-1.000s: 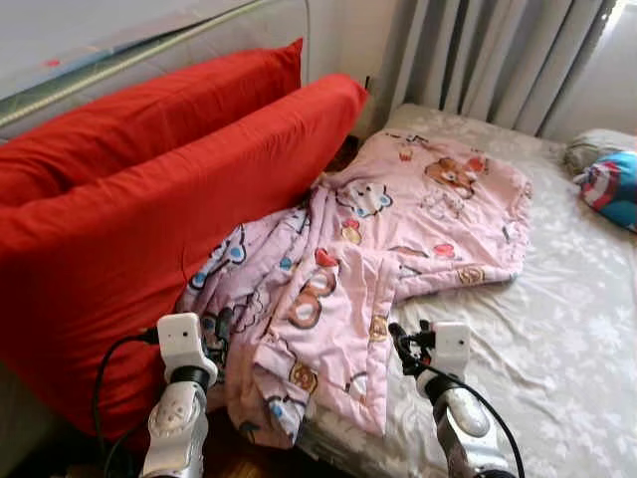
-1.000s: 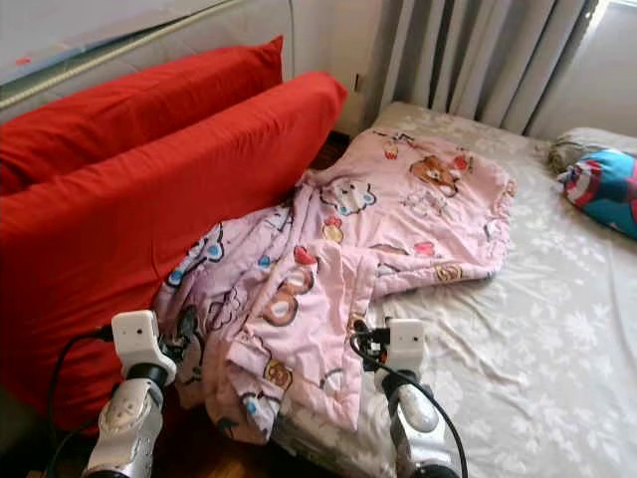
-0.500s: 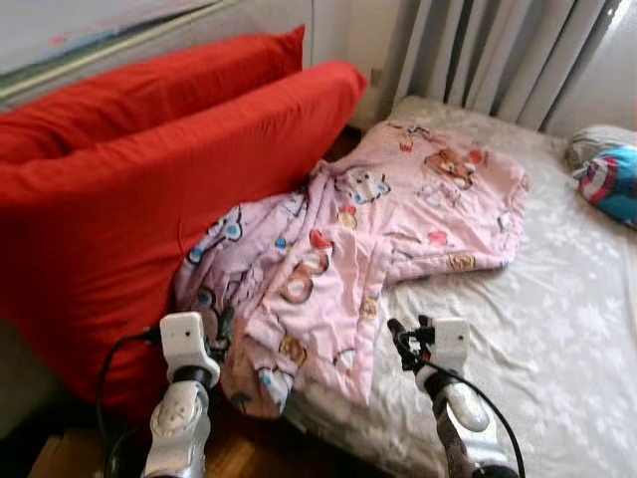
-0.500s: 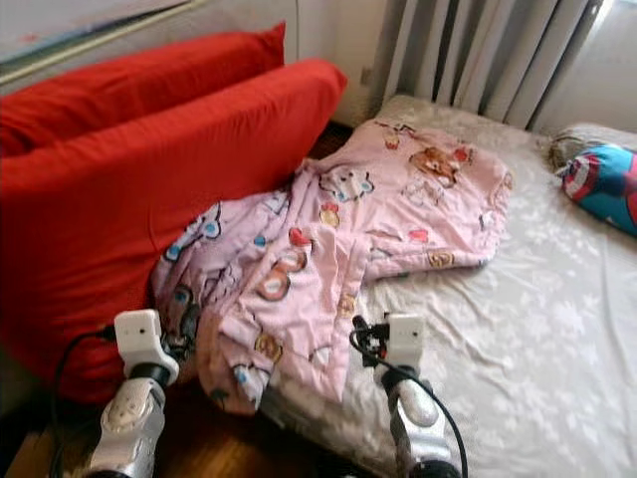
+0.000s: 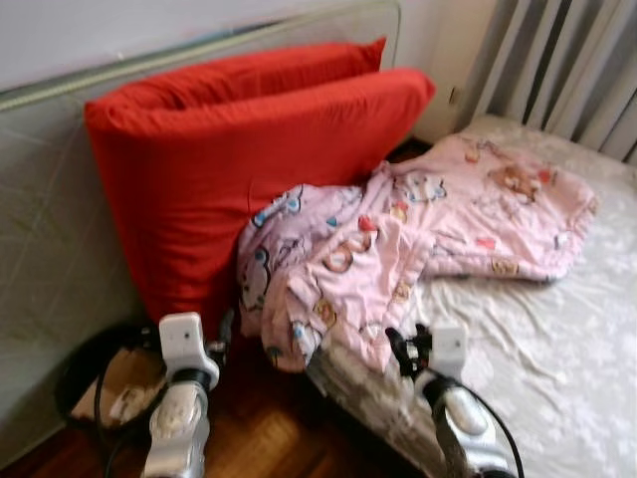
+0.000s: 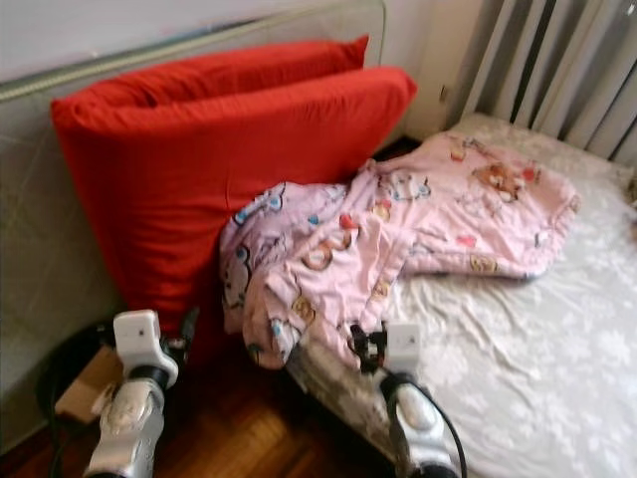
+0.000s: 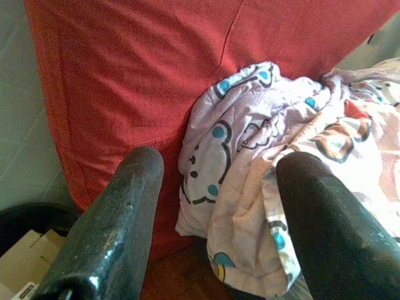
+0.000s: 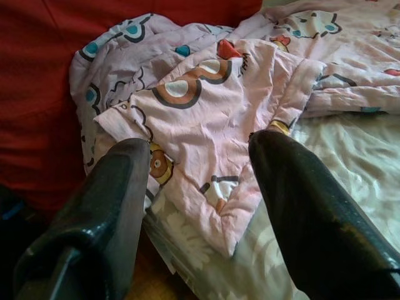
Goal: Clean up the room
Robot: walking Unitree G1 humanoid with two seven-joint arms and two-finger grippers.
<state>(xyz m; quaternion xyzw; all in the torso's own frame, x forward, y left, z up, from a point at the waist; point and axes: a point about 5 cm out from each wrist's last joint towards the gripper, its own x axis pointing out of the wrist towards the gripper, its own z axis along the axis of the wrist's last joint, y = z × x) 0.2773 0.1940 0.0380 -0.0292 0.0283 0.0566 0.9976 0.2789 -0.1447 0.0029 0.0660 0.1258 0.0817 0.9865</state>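
View swung left; pink cartoon-print quilt (image 5: 418, 234) untouched.
My left end effector (image 7: 212, 219) and right end effector (image 8: 200, 206) hang apart, empty, near it.

Bare sheet (image 5: 557, 339) lies open rightward; red cushions (image 5: 249, 169) block leftward reach.

i see a bed (image 5: 557, 339) with a pale flowered sheet just ahead of my right claw (image 8: 200, 156). a pink cartoon blanket (image 5: 428, 239) lies crumpled on it, spilling off its near corner toward the wooden floor (image 5: 269, 438) under my left claw (image 7: 215, 187).
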